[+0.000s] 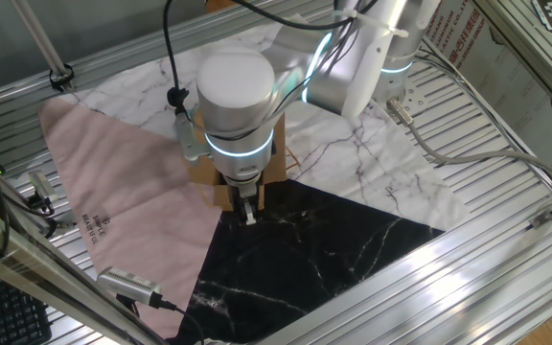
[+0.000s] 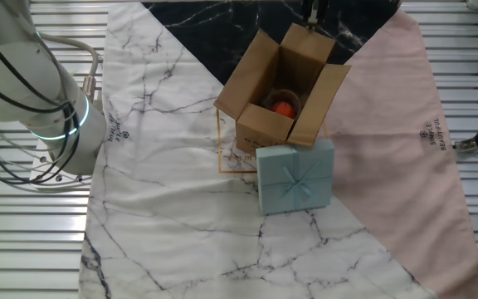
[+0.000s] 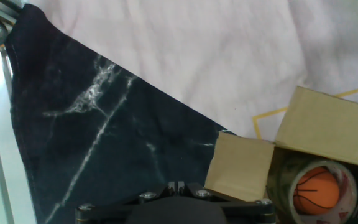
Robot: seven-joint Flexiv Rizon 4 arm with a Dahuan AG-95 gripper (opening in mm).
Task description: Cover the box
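We see the box [image 2: 279, 87] in the upper middle of the other fixed view, standing on the cloths where the black marble cloth [image 2: 214, 33], the white marble cloth [image 2: 164, 166] and the pink cloth [image 2: 388, 133] meet. All its flaps stand open, and inside lies a small orange ball [image 2: 281, 107] within what looks like a roll of tape. A pale blue gift box [image 2: 295, 176] stands just below it, touching or nearly touching.

The gripper [image 1: 248, 209] hangs at the far side of the box, close to one flap; its fingers are together.

We judge the carton light and rather stiff, but easy to push away. The flaps should fold at their creases, so we would press near a flap's outer edge and go gently.
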